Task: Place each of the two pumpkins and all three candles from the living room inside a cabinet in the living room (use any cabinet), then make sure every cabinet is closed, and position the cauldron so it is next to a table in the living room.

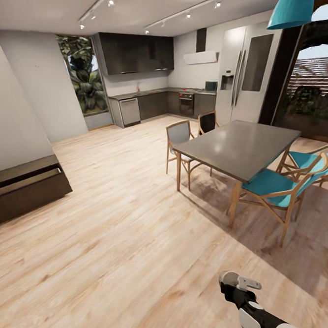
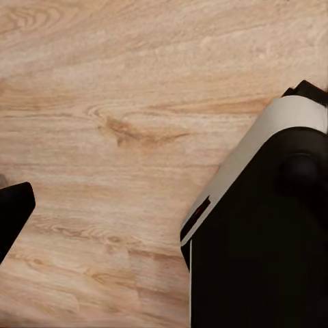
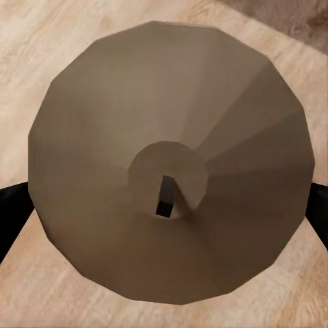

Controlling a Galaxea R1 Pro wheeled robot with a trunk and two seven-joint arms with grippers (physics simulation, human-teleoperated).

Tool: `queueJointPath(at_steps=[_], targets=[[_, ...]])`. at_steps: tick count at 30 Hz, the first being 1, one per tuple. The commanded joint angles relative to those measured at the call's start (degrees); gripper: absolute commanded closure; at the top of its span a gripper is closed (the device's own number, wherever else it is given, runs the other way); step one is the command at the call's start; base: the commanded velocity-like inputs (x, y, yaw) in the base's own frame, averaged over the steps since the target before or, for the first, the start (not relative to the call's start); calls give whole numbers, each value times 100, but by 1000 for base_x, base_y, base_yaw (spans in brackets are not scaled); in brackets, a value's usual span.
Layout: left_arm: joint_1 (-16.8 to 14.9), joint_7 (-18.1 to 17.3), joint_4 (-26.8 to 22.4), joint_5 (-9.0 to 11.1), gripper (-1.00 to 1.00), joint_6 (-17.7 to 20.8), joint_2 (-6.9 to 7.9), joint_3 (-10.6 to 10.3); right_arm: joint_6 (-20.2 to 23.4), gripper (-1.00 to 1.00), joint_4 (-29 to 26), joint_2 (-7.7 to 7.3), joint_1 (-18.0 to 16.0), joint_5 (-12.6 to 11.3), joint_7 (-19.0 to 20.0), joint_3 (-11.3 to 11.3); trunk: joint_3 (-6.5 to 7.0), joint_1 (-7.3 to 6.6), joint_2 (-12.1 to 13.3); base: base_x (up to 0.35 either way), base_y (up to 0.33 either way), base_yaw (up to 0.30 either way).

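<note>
The right gripper (image 3: 164,198) seems clamped on a candle (image 3: 171,164), wick-end up; the open cabinet (image 1: 25,187) lies at ten o'clock. The left jaws' state is unclear.

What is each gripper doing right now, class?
Left gripper: cannot be told; one dark fingertip shows over the wooden floor.
Right gripper: shut on a candle.

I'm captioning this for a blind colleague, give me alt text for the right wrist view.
A stubby beige candle with a short dark wick, seen from its top end, sits between the two dark fingers of the right gripper. Pale wood floor lies behind it.
</note>
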Motion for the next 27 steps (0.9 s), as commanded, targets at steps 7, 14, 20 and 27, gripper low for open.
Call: queueJointPath(at_steps=[7, 14, 20, 27], targets=[[-62, -1425, -287, 40, -100, 139, 644, -53, -10, 100, -18, -5, -1, -69, -4, 49, 19, 1, -5, 0, 0, 278], [-400, -2851, -901, 390, -100, 1854, 1649, -31, -10, 100, -25, -5, -1, -83, 7, 50, 45, 1, -5, 0, 0, 279], [-1015, -2826, -2347, 1315, -100, 2807, 2236, 235, -10, 100, -21, -5, -1, -76, -3, 52, 67, 1, -5, 0, 0, 279], [-1069, -2806, -2287, 1350, -100, 1796, 1860, 575, -10, 100, -16, 4, -1, -30, -23, 52, 93, 1, -5, 11, 0, 279]])
